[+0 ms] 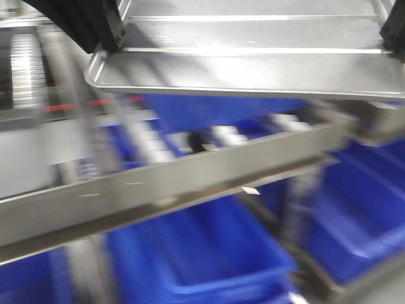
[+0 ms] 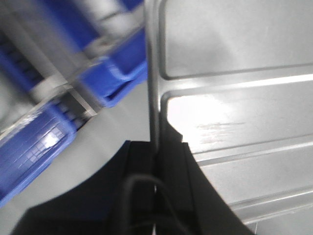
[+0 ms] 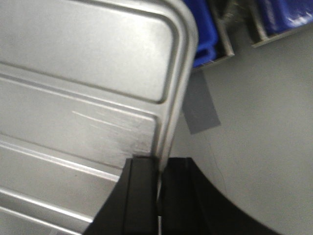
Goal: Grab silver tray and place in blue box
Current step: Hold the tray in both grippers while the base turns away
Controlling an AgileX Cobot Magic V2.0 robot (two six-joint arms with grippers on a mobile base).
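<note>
The silver tray (image 1: 247,57) hangs in the air at the top of the front view, shiny, with rounded corners and long ridges on its base. My left gripper (image 1: 111,31) is shut on its left rim (image 2: 154,98), black jaws pinching the thin edge from both sides. On the opposite rim (image 3: 168,127) my right gripper (image 1: 395,35) is shut the same way. Blue boxes (image 1: 215,253) sit below the tray on a lower rack level. The picture is blurred with motion.
A grey metal rack rail (image 1: 171,183) slants across beneath the tray. More blue boxes (image 1: 361,209) stand at the right and behind (image 1: 215,111). The right wrist view has grey floor with a tape patch (image 3: 200,107); blue bins (image 2: 44,142) lie right of the tray.
</note>
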